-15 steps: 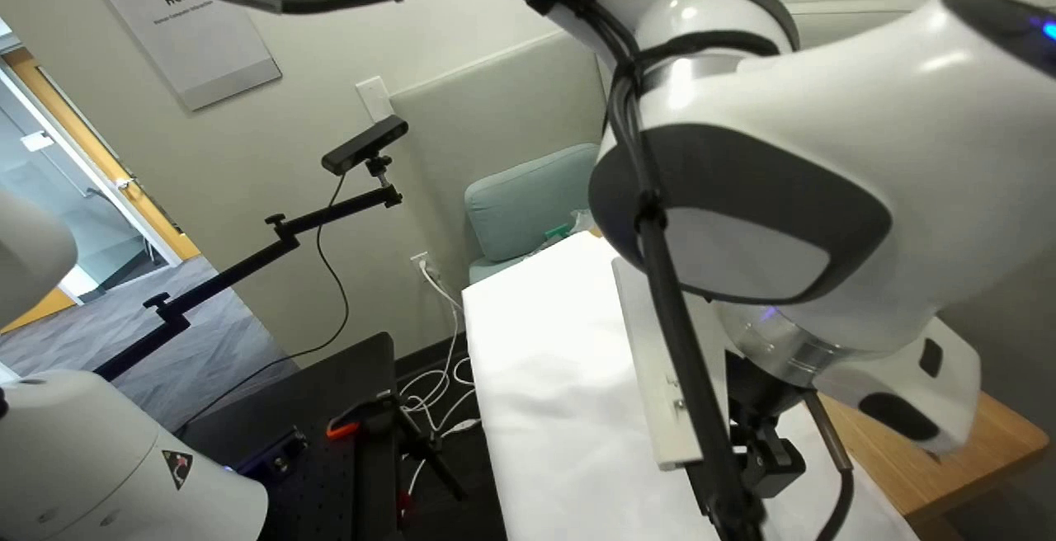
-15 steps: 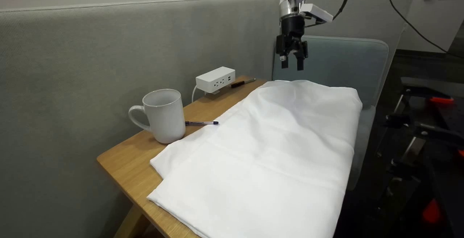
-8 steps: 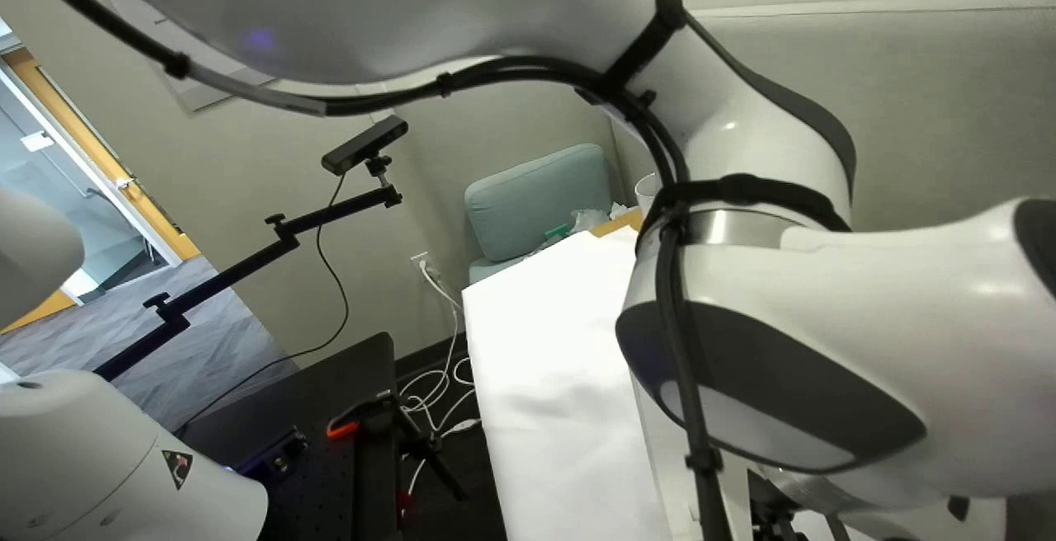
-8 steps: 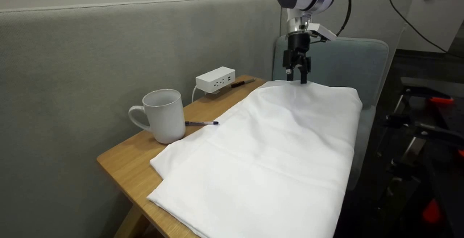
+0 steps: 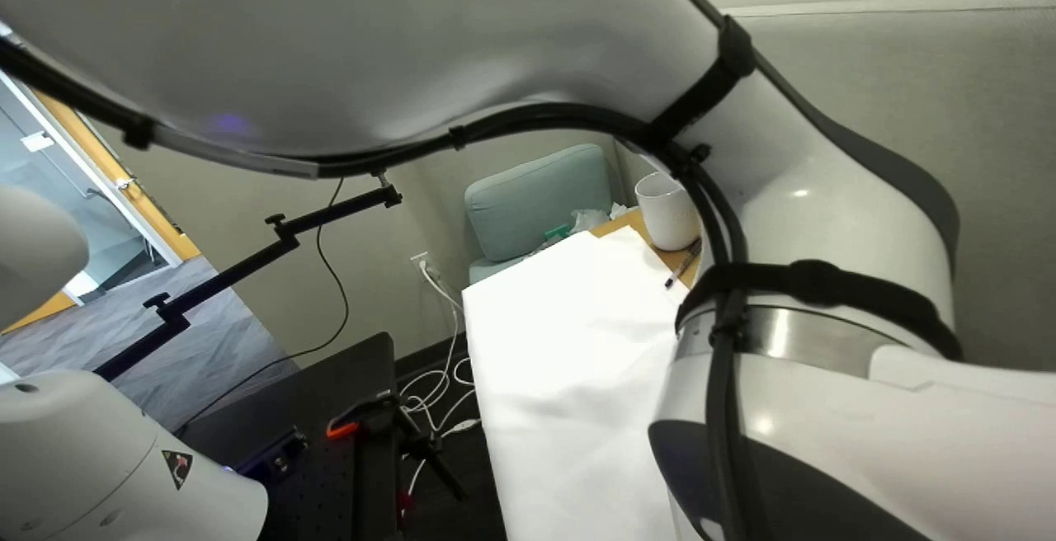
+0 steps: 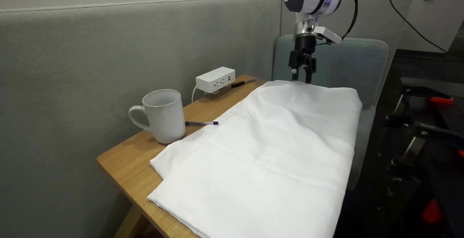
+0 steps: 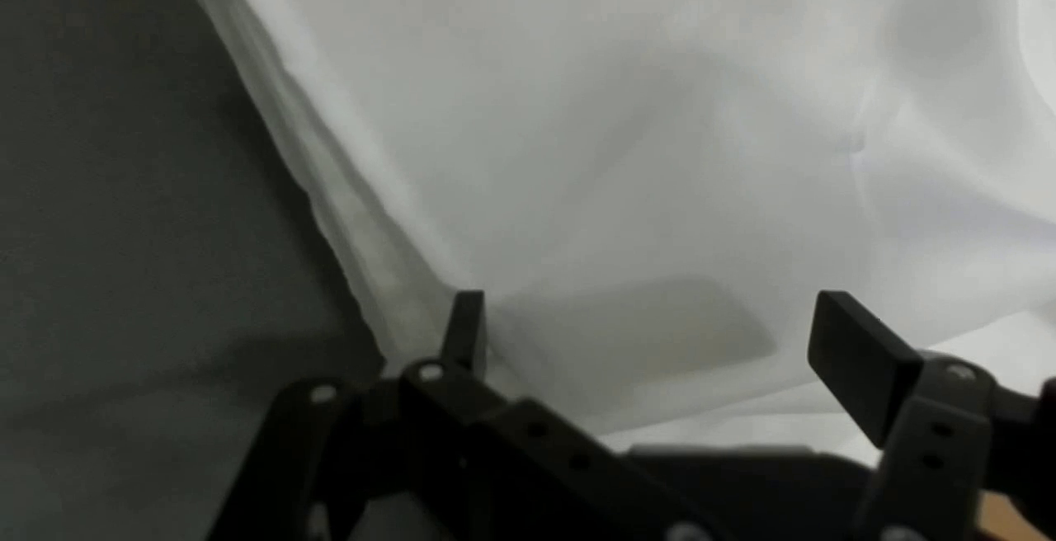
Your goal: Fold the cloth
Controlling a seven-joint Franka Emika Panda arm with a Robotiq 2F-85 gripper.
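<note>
The cloth (image 6: 261, 151) is a large white sheet spread over the table, with overlapping layers at its near left corner and soft wrinkles. It also shows in an exterior view (image 5: 561, 376), partly behind the arm. My gripper (image 6: 302, 78) points down at the cloth's far end, its tips at the far edge; I cannot tell whether they touch it. In the wrist view my gripper (image 7: 648, 310) is open, its fingers wide apart with nothing held. The cloth (image 7: 619, 153) lies beneath and between the fingers, its layered edge by the left finger. In an exterior view the gripper is out of sight.
A white mug (image 6: 165, 118) and a pen (image 6: 201, 123) stand and lie beside the cloth on the wooden table (image 6: 127, 158). A white power box (image 6: 215, 80) and a dark marker (image 6: 242, 83) are farther back. A blue-grey chair (image 6: 348, 64) stands behind the far end.
My gripper has come down to the cloth's far edge and then shifted slightly right in an exterior view, staying open. The arm has uncovered the mug and pen elsewhere. The cloth looks unchanged.
</note>
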